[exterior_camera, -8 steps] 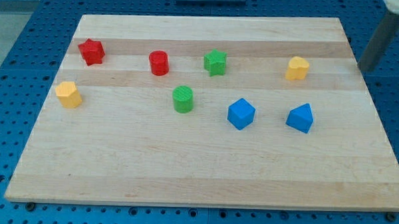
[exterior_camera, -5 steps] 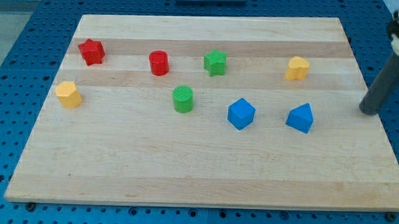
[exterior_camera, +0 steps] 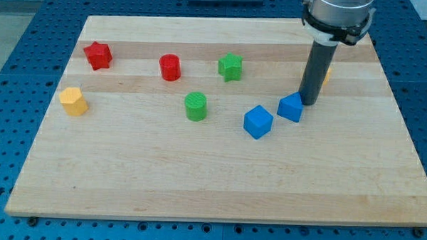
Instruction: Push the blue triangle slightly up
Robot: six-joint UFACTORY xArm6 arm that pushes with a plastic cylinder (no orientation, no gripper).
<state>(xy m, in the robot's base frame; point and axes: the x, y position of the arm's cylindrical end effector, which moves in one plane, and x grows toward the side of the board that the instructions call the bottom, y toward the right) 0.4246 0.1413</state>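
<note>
The blue triangle (exterior_camera: 291,108) lies right of the board's middle, close to the upper right of the blue cube (exterior_camera: 257,122). My tip (exterior_camera: 307,103) stands at the triangle's upper right edge, touching it or nearly so. The rod rises from there and hides most of the yellow block (exterior_camera: 327,70) behind it.
A red star (exterior_camera: 98,55) and a red cylinder (exterior_camera: 170,67) sit at the upper left. A green star (exterior_camera: 230,66) and a green cylinder (exterior_camera: 196,106) lie near the middle. A yellow hexagon block (exterior_camera: 73,101) is at the left edge of the wooden board (exterior_camera: 197,183).
My tip has swept from the board's right edge leftward to the blue triangle. The triangle has moved left and slightly up, toward the blue cube. The other blocks have not moved.
</note>
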